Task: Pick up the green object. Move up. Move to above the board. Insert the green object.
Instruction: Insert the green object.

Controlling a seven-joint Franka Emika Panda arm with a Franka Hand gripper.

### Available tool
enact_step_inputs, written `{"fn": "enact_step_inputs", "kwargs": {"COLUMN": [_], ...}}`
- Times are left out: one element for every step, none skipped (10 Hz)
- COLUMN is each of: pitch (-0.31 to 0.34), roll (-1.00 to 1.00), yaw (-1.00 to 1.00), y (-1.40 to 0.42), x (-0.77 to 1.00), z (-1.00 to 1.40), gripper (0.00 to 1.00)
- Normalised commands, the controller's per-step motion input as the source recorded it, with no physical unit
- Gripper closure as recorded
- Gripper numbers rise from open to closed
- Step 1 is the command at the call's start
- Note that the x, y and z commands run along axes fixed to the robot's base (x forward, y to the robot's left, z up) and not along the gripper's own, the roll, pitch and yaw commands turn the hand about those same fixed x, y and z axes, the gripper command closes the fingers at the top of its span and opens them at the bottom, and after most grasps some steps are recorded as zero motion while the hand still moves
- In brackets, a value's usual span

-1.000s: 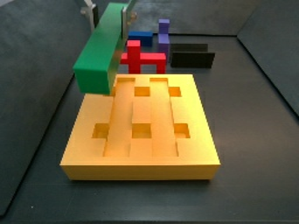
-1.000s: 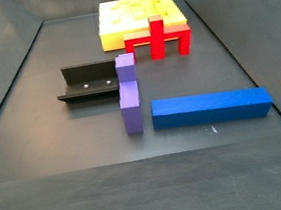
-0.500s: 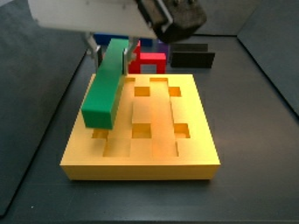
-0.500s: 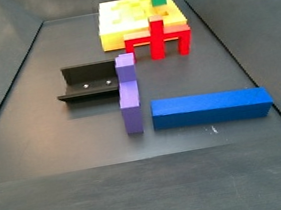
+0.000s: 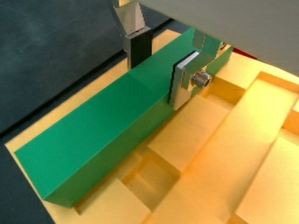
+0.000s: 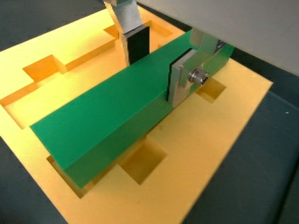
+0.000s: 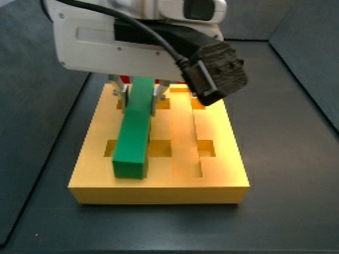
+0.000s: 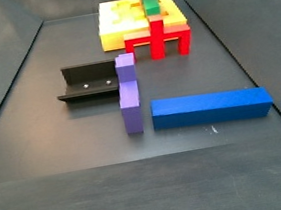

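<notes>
My gripper (image 7: 139, 97) is shut on the green object (image 7: 134, 134), a long green bar. It holds the bar low over the board (image 7: 228, 169), lengthwise along the groove nearest that view's left edge. The bar's near end is over the near end of that groove. Both wrist views show the silver fingers (image 5: 184, 77) (image 6: 184, 75) clamping the bar's sides, with the gripper (image 5: 162, 66) (image 6: 159, 61) near the middle of the bar (image 5: 105, 131) (image 6: 105, 122). The orange board (image 5: 257, 131) (image 6: 47, 44) lies just under it. I cannot tell whether the bar touches the board. A side view shows the bar (image 8: 150, 1) over the board (image 8: 118, 21).
A red cross-shaped piece (image 8: 160, 39) stands against the board's near edge. A purple bar (image 8: 130, 94), a blue block (image 8: 212, 107) and the dark fixture (image 8: 88, 82) lie on the floor in front. Dark walls enclose the floor.
The gripper has come down with the green bar, from high and tilted at the board's far end to low and lengthwise over the board. The arm now fills the upper side view.
</notes>
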Motion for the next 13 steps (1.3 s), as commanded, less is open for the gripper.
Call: {"fn": "enact_step_inputs", "kwargs": {"pitch": [0.107, 0.09, 0.076, 0.0, 0.0, -0.019, -0.044, -0.023, -0.02, -0.004, 0.0, 0.0, 0.0], "roll": [0.06, 0.06, 0.04, 0.06, 0.01, 0.01, 0.12, 0.2, 0.2, 0.17, 0.15, 0.16, 0.19], "yaw": [0.1, 0.05, 0.0, 0.0, 0.0, 0.0, 0.0, -0.01, 0.0, 0.0, 0.11, 0.15, 0.15], "y": [0.04, 0.16, 0.25, 0.26, 0.27, 0.05, -0.21, -0.43, -0.38, -0.15, 0.03, 0.15, 0.15], "x": [0.28, 0.13, -0.03, -0.17, -0.21, -0.05, 0.0, 0.0, 0.0, 0.05, 0.38, 0.36, 0.22], "z": [-0.41, -0.44, -0.36, -0.12, -0.1, -0.16, -0.31, -0.3, -0.27, -0.31, -0.43, -0.44, -0.34], "gripper": [1.0, 1.0, 1.0, 1.0, 1.0, 1.0, 1.0, 1.0, 1.0, 1.0, 1.0, 1.0, 1.0]}}
